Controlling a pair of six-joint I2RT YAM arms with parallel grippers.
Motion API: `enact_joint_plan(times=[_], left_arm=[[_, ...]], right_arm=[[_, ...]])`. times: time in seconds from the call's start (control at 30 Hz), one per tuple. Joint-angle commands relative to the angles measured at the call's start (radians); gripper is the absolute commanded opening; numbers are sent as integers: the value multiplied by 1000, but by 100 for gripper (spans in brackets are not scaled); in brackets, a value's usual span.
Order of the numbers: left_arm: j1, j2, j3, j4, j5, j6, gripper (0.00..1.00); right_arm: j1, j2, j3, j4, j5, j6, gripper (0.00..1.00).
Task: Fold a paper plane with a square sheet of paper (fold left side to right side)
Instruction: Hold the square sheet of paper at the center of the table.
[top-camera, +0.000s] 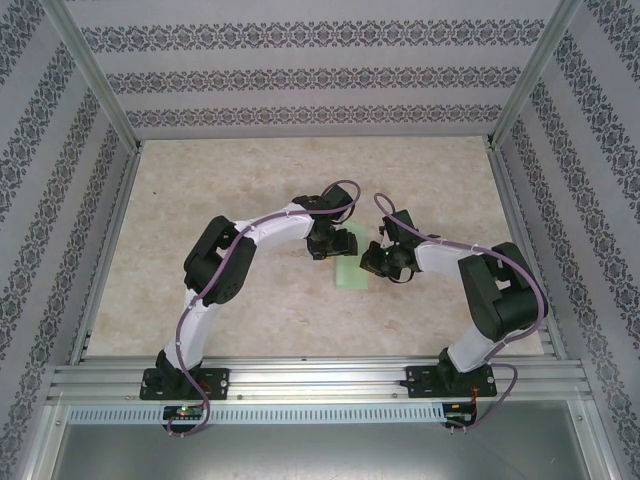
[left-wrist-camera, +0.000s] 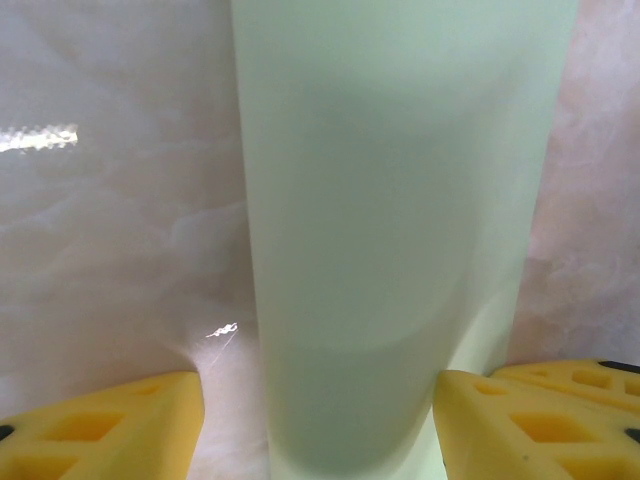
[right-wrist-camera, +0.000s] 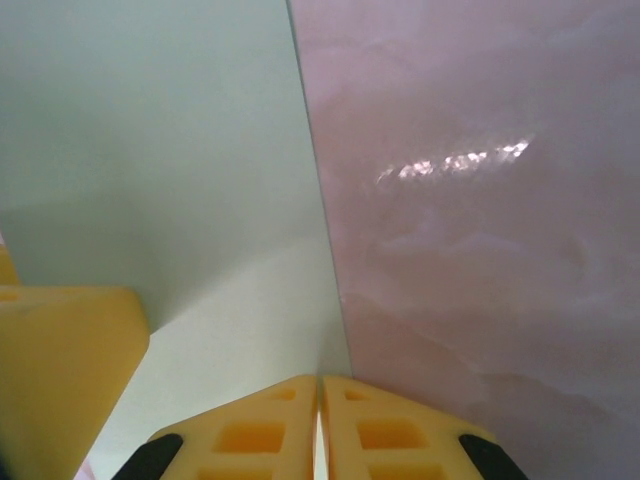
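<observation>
Item: square sheet of paper (top-camera: 356, 268), pale mint green, unmarked. Location: middle of the overhead frame, on the marbled beige table (top-camera: 250, 300), between the two gripper heads. From above it shows as a narrow upright strip. In the left wrist view the sheet (left-wrist-camera: 400, 220) fills the centre as a tall band with soft shading across it, apparently bowed rather than flat.

Item: left gripper (top-camera: 328, 242), just upper left of the sheet. Its yellow fingers (left-wrist-camera: 120, 425) are spread wide in the bottom corners of its own view, with the paper running between them; released, gripping nothing.

Item: right gripper (top-camera: 383, 262), at the sheet's right edge. In its own view the fingers (right-wrist-camera: 260, 435) are pressed together at bottom centre, where the paper's (right-wrist-camera: 150, 150) straight edge runs down into the seam; apparently clamped on that edge.
</observation>
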Motion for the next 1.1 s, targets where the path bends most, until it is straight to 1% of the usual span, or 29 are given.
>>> enact_joint_plan(times=[0.0, 0.13, 0.4, 0.47, 0.57, 0.7, 0.8, 0.87, 0.97, 1.07], left_arm=[[-49, 82, -3, 78, 40, 28, 65], [-37, 43, -6, 72, 18, 46, 65], [24, -69, 5, 36, 7, 83, 66], [37, -100, 1, 27, -15, 85, 67], [45, -155, -48, 83, -16, 80, 67], [45, -212, -143, 238, 86, 49, 62], [43, -220, -185, 318, 168, 30, 53], [43, -206, -199, 358, 223, 18, 47], [40, -170, -211, 419, 287, -6, 41], [39, -131, -214, 461, 321, -28, 39]], right_arm=[[11, 33, 10, -39, 48, -37, 12], [11, 46, 1, -46, 52, -45, 12], [7, 51, -5, -67, 65, -61, 11], [4, 55, -5, -67, 58, -65, 11], [3, 59, -7, -62, 52, -66, 11], [3, 64, -4, -63, 49, -67, 11], [4, 66, -4, -63, 50, -68, 11], [2, 66, -2, -62, 51, -68, 11], [2, 66, -3, -62, 52, -66, 11], [2, 64, -4, -63, 52, -66, 11]])
